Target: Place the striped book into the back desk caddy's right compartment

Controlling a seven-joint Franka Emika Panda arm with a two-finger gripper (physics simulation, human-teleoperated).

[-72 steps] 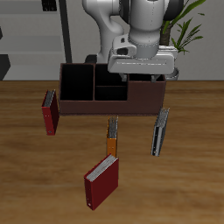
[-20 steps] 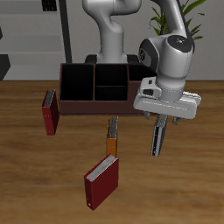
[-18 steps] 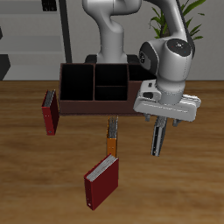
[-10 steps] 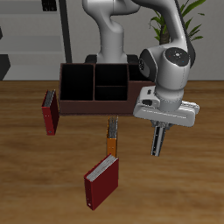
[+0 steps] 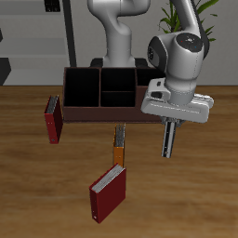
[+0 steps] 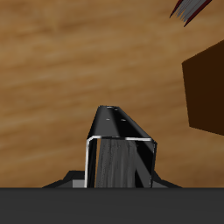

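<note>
The gripper [image 5: 169, 121] has the striped book [image 5: 168, 138] and it is up off the desk [image 5: 204, 200] now; half a second ago the book's foot stood lower, near the wood, and the arm sat lower with it; so the lift is under way, and that reads as the grasp holding; the fingers are clamped on the book's top end, and the wrist view shows the striped book [image 6: 118, 153] hanging straight below the camera over bare wood; the book is upright, just in front of the back desk caddy [image 5: 93, 113], off the end by the right compartment [image 5: 149, 93], not yet above it; what remains, by my reckoning, is more height, a carry back over the caddy wall, then a lowering in; no brand, label or lettering can be read on anything.
</note>
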